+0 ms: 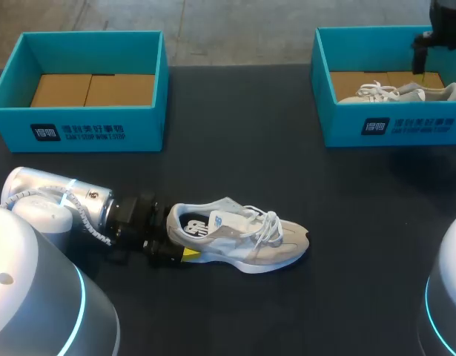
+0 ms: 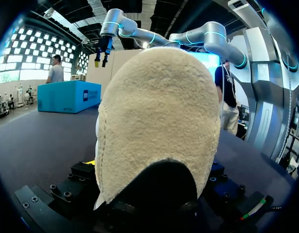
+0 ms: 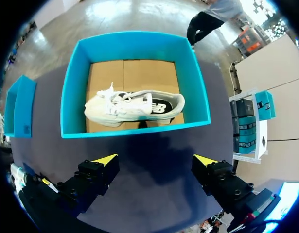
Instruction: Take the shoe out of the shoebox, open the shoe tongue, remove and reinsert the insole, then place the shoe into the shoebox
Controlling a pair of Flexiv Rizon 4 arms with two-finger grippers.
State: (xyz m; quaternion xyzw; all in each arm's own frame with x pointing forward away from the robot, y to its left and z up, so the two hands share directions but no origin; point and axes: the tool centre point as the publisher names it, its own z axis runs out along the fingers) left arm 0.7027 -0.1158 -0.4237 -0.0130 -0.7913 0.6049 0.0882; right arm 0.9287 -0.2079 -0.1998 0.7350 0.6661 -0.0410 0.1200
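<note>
Item 1, shoe [image 1: 239, 239]: pale grey and white trainer with white laces. It stands on its sole on the dark table [image 1: 287, 170], near the front middle. The toe points to my right and the heel to my left. It is outside both boxes and well apart from them. The opening shows a dark insole with a white mark.

Item 2, left gripper [image 1: 174, 241]: it lies low over the table at the shoe's heel, with my left arm coming in from the left. In the left wrist view the beige heel fills the space between the two fingers, and I read both as pressing on it from either side, so it is closed on the heel. One yellow tip shows beside the sole.

Item 3, left box [image 1: 87, 130]: teal, open-topped, at the table's far left. Only its brown cardboard floor shows inside.

Item 4, right box [image 1: 391, 126]: teal, open-topped, at the table's far right.

Item 5, second shoe [image 3: 132, 107]: same pale make as the first. It lies inside the right box on the cardboard floor, along the box's near wall.

Item 6, right gripper [image 3: 155, 159]: it hangs above the right box. Its fingers are spread wide, with nothing between them, and the box sits just ahead of the tips.
</note>
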